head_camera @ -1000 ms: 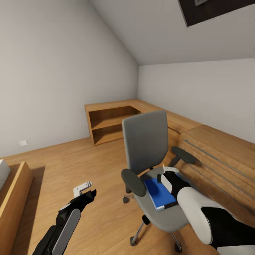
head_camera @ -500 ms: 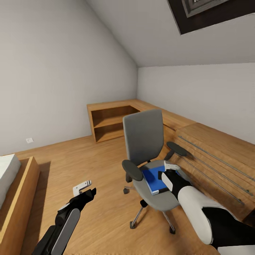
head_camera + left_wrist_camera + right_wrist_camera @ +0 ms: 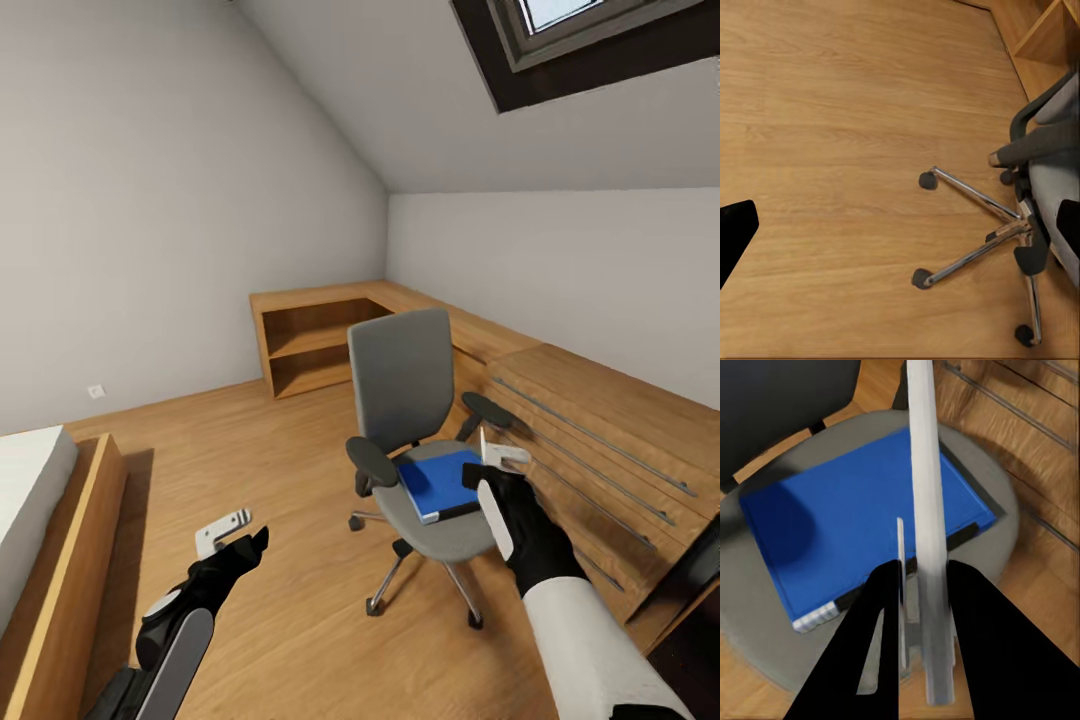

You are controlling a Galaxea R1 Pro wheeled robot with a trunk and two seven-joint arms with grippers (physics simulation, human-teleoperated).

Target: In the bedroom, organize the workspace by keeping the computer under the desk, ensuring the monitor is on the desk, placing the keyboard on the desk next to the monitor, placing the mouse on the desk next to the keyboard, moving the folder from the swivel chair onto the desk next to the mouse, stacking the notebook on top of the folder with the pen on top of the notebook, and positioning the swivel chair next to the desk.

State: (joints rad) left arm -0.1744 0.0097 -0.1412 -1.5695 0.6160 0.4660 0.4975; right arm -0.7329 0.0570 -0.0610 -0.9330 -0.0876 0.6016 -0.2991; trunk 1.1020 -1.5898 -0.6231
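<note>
Sloped grey walls, skylight [image 3: 600, 40], oak floor [image 3: 270, 470] — low wooden shelf unit [image 3: 310, 345] in the corner.

Attic bedroom in home. Sloped white ceiling with skylight [image 3: 590, 40] above swivel chair [image 3: 420, 440]. Bed corner [image 3: 30, 520] with wood frame well apart from chair. Low light-wood shelf unit [image 3: 320, 340] along walls just behind chair. Wood plank floor [image 3: 250, 450], wall socket [image 3: 96, 391].

A bright blue folder [image 3: 437, 482] with a white edge lies on the grey chair [image 3: 410, 420] — black armrests, chrome base. Honey-toned wood grain covers the floor [image 3: 290, 470] and shelf unit [image 3: 310, 340] — walls [image 3: 150, 220] pale grey.
</note>
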